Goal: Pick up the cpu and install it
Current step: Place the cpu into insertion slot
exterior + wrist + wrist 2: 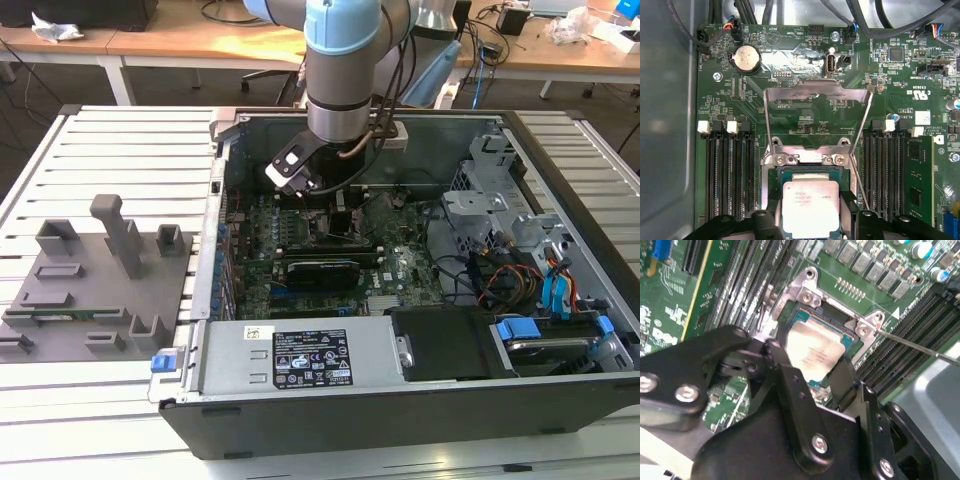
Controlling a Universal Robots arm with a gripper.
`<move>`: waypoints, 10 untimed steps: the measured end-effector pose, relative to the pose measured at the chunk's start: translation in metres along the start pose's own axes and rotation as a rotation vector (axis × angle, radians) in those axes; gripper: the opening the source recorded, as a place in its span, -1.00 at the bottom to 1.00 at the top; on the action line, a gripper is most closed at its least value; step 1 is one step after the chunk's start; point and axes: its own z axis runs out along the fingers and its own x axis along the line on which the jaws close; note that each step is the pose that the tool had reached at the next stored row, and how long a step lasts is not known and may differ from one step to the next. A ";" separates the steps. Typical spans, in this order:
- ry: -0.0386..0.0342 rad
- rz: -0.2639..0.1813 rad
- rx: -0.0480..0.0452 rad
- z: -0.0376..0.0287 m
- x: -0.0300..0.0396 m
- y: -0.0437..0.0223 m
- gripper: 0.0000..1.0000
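The cpu (810,207), a flat square chip with a silvery top, lies level in the motherboard socket (771,172), teal edging showing around it. In both wrist views my gripper (810,212) straddles it, one black finger against each of two opposite edges. The second wrist view shows the cpu (815,352) between the fingers (774,352) of the gripper (810,362), inside the metal socket frame (807,290). The socket's load plate (817,95) stands open beyond it. In the exterior view the gripper (335,215) is down inside the open computer case (400,400), over the green board.
Memory slots (727,170) run on both sides of the socket. A thin lever wire (910,342) sticks out beside the frame. A power supply (300,355) and a drive cage (500,210) crowd the case. A grey fixture block (100,280) sits at the exterior view's left.
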 end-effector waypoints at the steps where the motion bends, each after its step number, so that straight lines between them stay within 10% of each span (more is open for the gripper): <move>1: -0.0007 0.000 0.0005 -0.0001 -0.0001 0.0000 0.22; 10: -0.0022 0.000 0.0014 -0.0024 -0.0004 -0.0001 0.36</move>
